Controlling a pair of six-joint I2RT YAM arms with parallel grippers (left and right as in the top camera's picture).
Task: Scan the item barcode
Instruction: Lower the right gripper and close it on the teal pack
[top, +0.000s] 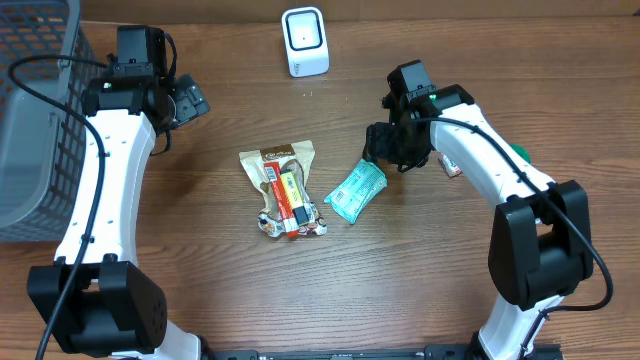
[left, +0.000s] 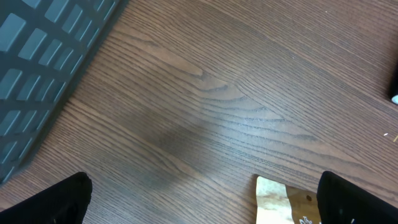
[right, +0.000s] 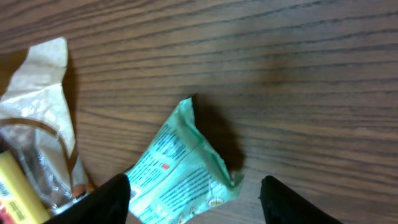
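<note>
On the grained table (right: 311, 62), a crinkled teal packet (right: 180, 165) sits beneath the parted right tool (right: 196, 199) (left tool (left: 202, 199) wide).

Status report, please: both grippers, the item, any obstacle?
Left gripper open, empty. Right gripper open over green packet, which lies on the table. Snack pile close beside it; way to scanner bare.

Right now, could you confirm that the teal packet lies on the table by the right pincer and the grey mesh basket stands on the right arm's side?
Not quite: the overhead view shows the grey mesh basket on the side of the left arm. The teal packet does lie on the table by the right pincer.
</note>
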